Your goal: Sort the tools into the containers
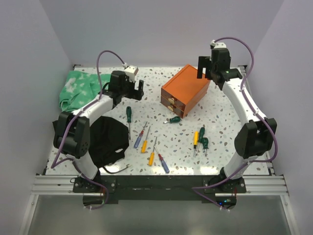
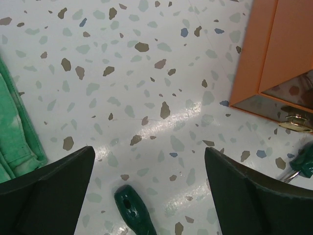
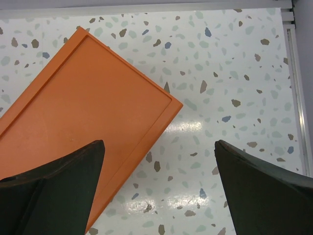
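Note:
The containers are one orange mini chest (image 1: 186, 89) at the back centre, its drawer fronts facing the near side. Several small screwdrivers lie on the speckled table: a green-handled one (image 1: 128, 114), a stubby green one (image 1: 173, 120), blue and orange ones (image 1: 142, 143), an orange and blue pair (image 1: 157, 160), and a yellow and green group (image 1: 200, 138). My left gripper (image 1: 134, 93) hangs open above the green handle (image 2: 134, 210), with the chest (image 2: 274, 54) to its right. Over the chest's back right corner (image 3: 83, 112), my right gripper (image 3: 159, 142) is open and holds nothing.
A green cloth (image 1: 78, 88) lies at the back left and a black cloth (image 1: 105, 142) at the near left. White walls close in the table on three sides. A metal rail (image 3: 299, 73) runs along the right edge.

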You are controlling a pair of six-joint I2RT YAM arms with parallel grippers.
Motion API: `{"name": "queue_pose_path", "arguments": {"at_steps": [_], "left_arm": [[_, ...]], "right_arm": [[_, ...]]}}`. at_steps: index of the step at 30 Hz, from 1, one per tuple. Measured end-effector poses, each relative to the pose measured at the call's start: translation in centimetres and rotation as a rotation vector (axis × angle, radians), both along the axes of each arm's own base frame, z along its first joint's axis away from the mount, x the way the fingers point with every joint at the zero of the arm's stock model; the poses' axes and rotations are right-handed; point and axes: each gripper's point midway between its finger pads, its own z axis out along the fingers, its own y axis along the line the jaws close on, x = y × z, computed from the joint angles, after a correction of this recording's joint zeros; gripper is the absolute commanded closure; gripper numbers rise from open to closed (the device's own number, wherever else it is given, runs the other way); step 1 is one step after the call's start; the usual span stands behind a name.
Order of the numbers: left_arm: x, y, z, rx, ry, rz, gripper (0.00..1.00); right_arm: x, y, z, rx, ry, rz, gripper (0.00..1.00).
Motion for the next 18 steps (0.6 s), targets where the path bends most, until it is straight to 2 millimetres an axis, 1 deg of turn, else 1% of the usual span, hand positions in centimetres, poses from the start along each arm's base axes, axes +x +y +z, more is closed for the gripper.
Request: {"name": "queue_pose_path", "arguments": {"at_steps": [9,11,14,15,18], "left_arm": [[-0.8,-0.2,-0.3,0.051,0.002,-0.084,0.0],[-1.7,-0.4,-0.3,0.039,0.0,-0.109,0.02],[-3.7,-0.8,0.2,0.005,-0.018,-0.164,0.04],[-4.4,-1.0,0.6,-0.011,-0.03,-0.182,0.07],[-6.3,-1.7,1.9,-0.075,-0.078,-0.23,0.28]], "right_arm": [[-0.2,1.1,-1.0,0.048,0.035,0.038,0.01],[-0.3,1.4,-1.0,0.038,0.043,0.068,0.01],[-0.8,1.4,-1.0,0.015,0.06,0.101,0.02],[-1.0,1.5,-0.9,0.012,0.064,0.112,0.02],[-1.5,1.9,0.1,-0.002,0.052,0.171,0.09]]}}
